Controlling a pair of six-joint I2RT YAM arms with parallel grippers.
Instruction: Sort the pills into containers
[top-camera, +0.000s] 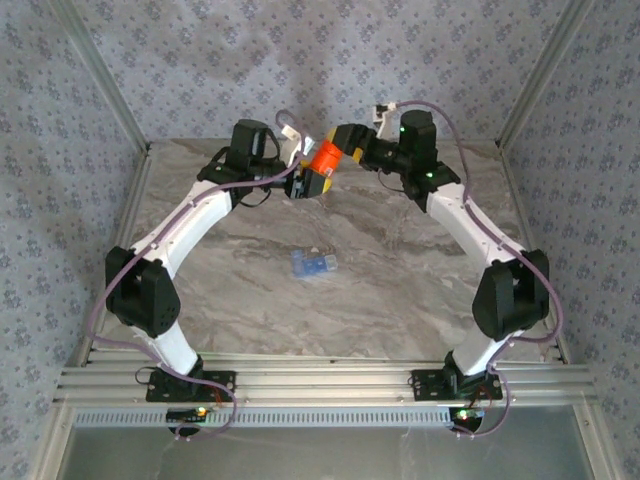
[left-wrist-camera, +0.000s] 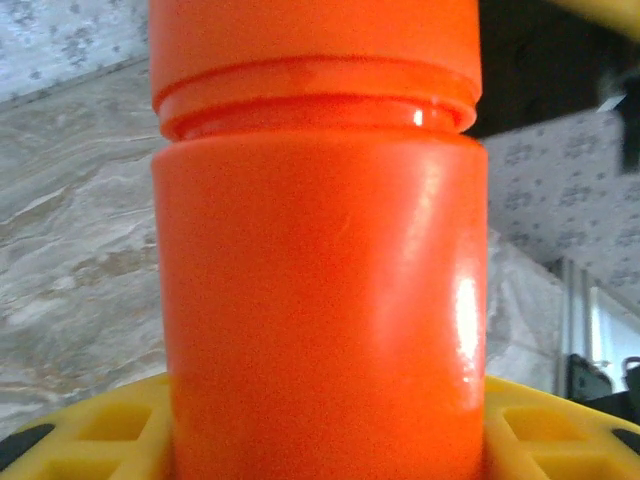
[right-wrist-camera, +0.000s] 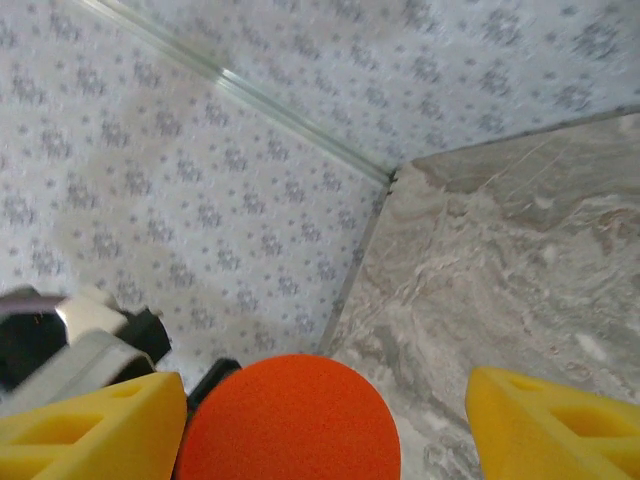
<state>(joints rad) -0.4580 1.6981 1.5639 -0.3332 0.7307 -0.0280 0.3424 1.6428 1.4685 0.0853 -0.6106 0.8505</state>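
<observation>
Left gripper (top-camera: 308, 180); orange bottle (top-camera: 322, 158) aslant rightward

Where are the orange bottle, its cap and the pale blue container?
orange bottle (left-wrist-camera: 320, 300): left wrist view, side wall.
cap (right-wrist-camera: 290, 420): right wrist view, top face.
pale blue container (top-camera: 312, 264): top external view, middle of body.

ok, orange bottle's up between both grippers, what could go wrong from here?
1. The cap sits off-centre between the fingers of the open right gripper, with a gap on one side only; closing could shove the orange bottle sideways in the left gripper.
2. The bottle hangs tilted above the table; once uncapped, whatever is inside could spill.
</observation>
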